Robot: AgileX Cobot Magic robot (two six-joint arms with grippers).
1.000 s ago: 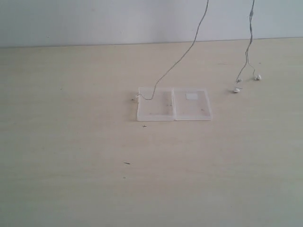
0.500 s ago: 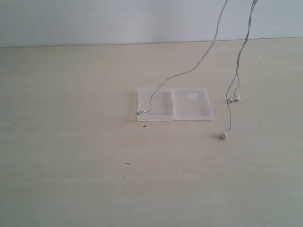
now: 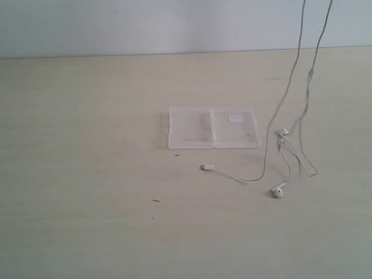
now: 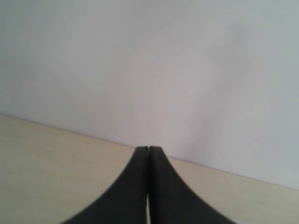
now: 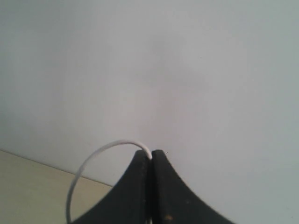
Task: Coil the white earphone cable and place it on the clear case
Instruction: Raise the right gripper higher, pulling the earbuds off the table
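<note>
The white earphone cable [image 3: 281, 103] hangs upright, pinched in the right gripper [image 5: 150, 155], plug pointing left; left gripper [image 4: 148, 150] pressed together.

Brightly, evenly and softly lit, somewhat washed out, with low contrast between pale table [image 3: 87, 221] and wall [image 3: 116, 23]. Faintly shadowed only along the left edge of the clear case [image 3: 192, 128]. Soft and grainy in the exterior view, with the white earphone cable [image 3: 278, 191] barely resolved where thinnest. In the wrist views, left gripper [image 4: 148, 151] and right gripper [image 5: 152, 156] rendered near-black and slightly blurred against unevenly shaded grey.
</note>
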